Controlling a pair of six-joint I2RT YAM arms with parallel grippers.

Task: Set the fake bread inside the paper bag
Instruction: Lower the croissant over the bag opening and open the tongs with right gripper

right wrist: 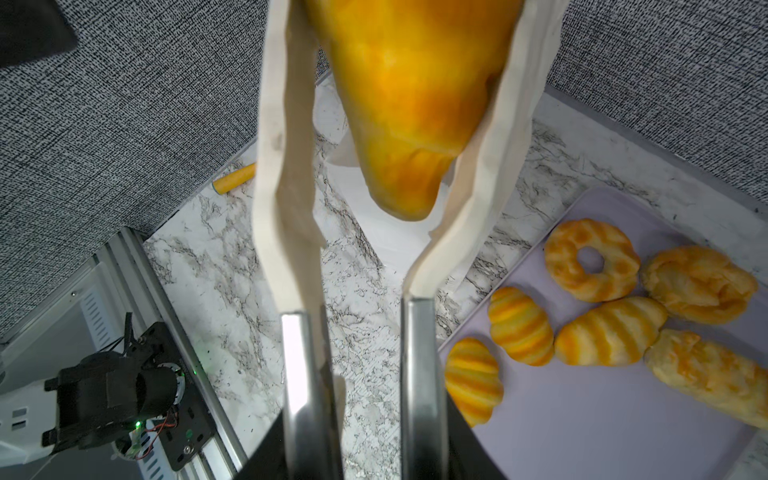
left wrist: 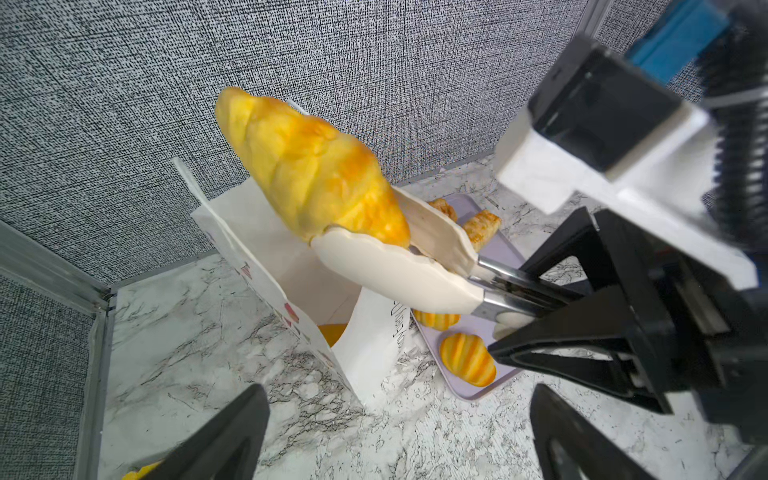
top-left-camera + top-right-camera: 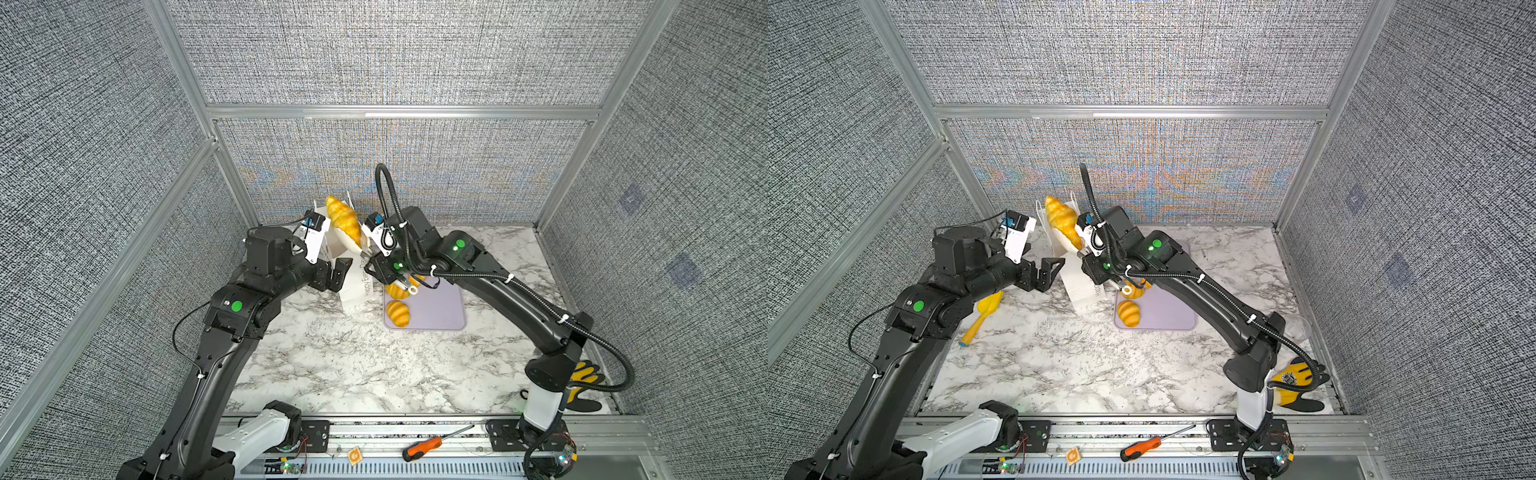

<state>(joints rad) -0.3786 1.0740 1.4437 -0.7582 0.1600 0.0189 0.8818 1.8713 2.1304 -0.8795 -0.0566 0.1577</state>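
Golden: one croissant [image 2: 307, 166] in tongs [image 2: 395, 274], six pastries [image 1: 519, 326] on one tray [image 1: 602, 415]

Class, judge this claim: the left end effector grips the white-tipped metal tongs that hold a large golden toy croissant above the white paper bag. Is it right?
No: it is the right end effector that grips the white-tipped metal tongs that hold the large golden toy croissant above the white paper bag. The right wrist view shows this, looking along the tongs' handles.

- Left arm [image 3: 199, 374] reaches inward with its elbow raised; left gripper [image 3: 338, 274] has its jaws wide apart.
- Right arm [image 3: 519, 303] stretches toward centre; right gripper [image 2: 513, 305] is clamped on the handles of the tongs [image 2: 395, 270].
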